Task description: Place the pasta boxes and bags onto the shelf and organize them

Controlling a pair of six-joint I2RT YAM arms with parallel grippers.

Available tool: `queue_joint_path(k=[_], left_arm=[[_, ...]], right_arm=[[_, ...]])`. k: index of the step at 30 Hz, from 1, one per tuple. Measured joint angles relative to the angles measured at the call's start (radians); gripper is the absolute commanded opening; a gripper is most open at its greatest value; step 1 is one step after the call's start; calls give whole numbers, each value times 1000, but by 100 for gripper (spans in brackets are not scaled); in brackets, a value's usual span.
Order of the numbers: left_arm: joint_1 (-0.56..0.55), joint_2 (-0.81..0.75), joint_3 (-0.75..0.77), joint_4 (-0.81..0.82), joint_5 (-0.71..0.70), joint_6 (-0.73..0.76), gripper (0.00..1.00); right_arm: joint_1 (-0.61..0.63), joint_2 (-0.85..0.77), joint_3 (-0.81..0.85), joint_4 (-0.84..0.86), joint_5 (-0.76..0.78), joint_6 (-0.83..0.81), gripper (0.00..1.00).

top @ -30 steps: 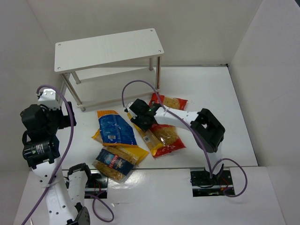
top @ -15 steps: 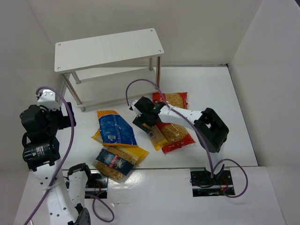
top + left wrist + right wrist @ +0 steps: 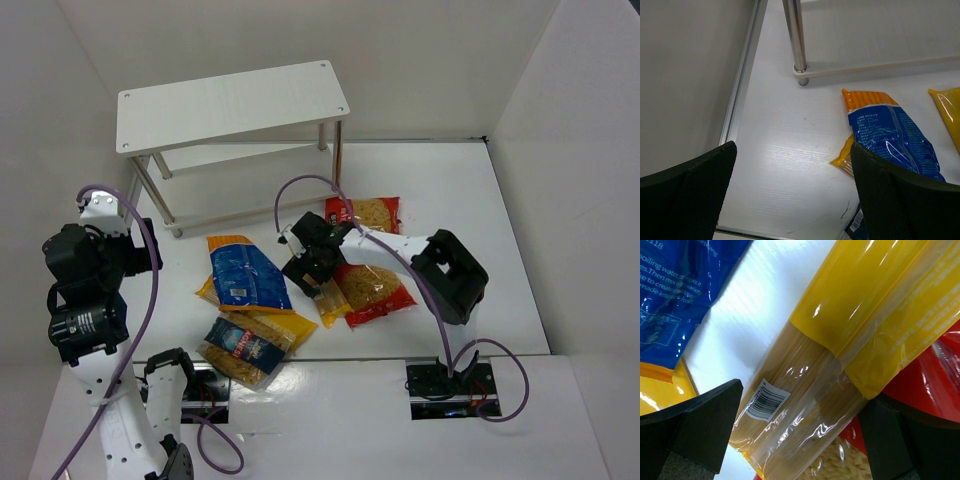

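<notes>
The white shelf stands at the back left with nothing on it; one of its legs shows in the left wrist view. The long yellow spaghetti pack lies partly over a red windowed bag. My right gripper is open low over the pack, one finger on each side of it. A second red bag lies behind. The yellow-orange pack with a blue label and the clear bag with a dark-blue label lie left of centre. My left gripper hangs open over bare table.
White walls close in the table on the left, back and right. The right arm's purple cable loops up near the shelf's right leg. A table-edge rail runs close to my left gripper.
My right gripper went from partly open to wide open and shifted slightly right, turning over the spaghetti pack. The pack swung a little. The left arm stayed still.
</notes>
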Motion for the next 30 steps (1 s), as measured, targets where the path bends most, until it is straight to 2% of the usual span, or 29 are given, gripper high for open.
queue_joint_path(k=[7, 9, 12, 15, 16, 24, 30], left_arm=[[0, 0, 0, 0, 0, 0, 100], [0, 0, 0, 0, 0, 0, 100], [0, 0, 0, 0, -1, 0, 100], [0, 0, 0, 0, -5, 0, 100], [0, 0, 0, 0, -6, 0, 100], [0, 6, 0, 0, -8, 2, 100], [0, 12, 0, 0, -8, 3, 100]], right_arm=[[42, 29, -11, 10, 29, 50, 97], [56, 38, -8, 18, 52, 58, 93], [63, 47, -2, 23, 73, 74, 80], [64, 58, 13, 23, 83, 96, 32], [64, 61, 23, 19, 87, 101, 0], [76, 57, 61, 6, 135, 76, 0], [28, -54, 58, -55, 221, 29, 0]])
